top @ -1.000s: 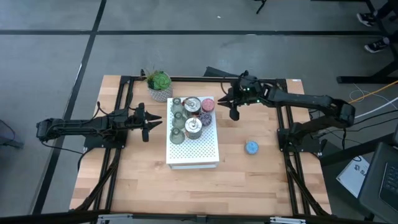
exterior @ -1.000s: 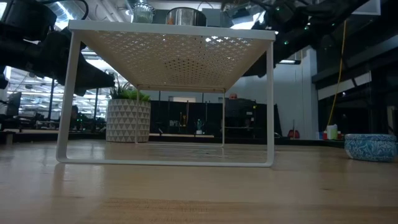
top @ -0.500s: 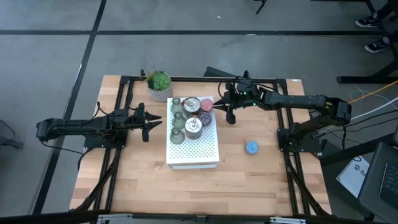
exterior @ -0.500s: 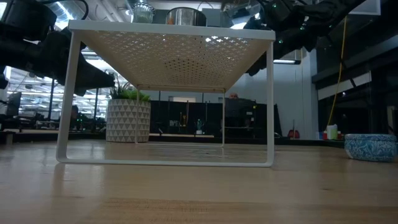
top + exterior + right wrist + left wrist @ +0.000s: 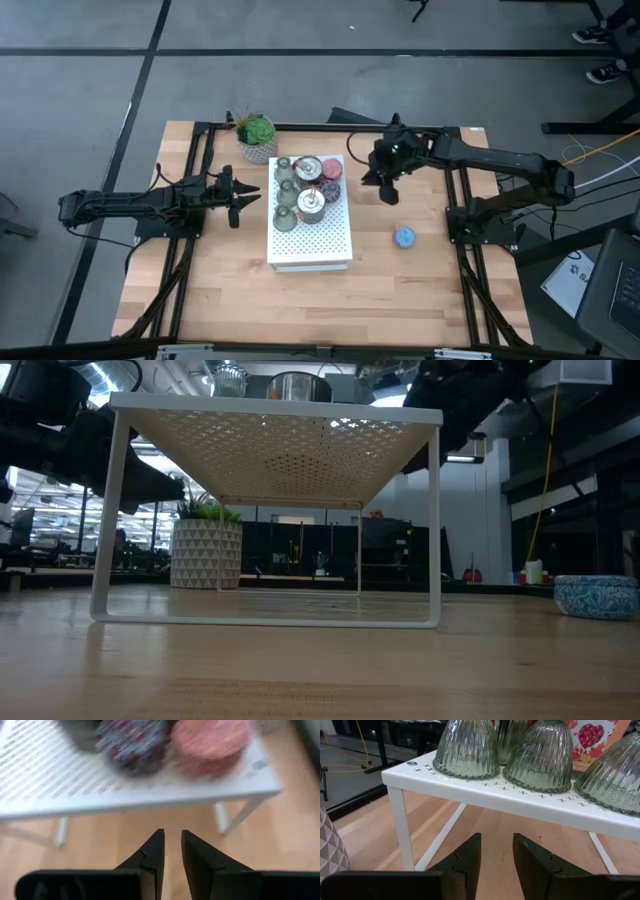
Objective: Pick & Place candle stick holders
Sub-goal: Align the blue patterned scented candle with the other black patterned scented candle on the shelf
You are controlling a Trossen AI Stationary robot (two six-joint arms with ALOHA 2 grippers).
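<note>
Several candle stick holders stand on the far half of the white perforated shelf (image 5: 311, 235): three olive-green glass ones (image 5: 286, 192), two silvery metal ones (image 5: 311, 203), a pink one (image 5: 334, 167) and a purple one (image 5: 330, 189). A blue holder (image 5: 404, 237) rests on the table to the shelf's right. My right gripper (image 5: 390, 196) hangs between the shelf and the blue holder, empty, with a narrow gap between its fingers (image 5: 172, 837). My left gripper (image 5: 250, 196) waits at the shelf's left side, slightly open and empty (image 5: 497, 845).
A green plant in a white pot (image 5: 257, 138) stands at the far edge, left of the shelf. Bare wood lies along the near half of the table (image 5: 300, 300). The shelf stands on thin legs (image 5: 434, 520), with open space under it.
My right gripper has drawn back from the shelf's far right corner, going toward the table's right and near edges. My left arm has kept still, and the holders have stayed put.
</note>
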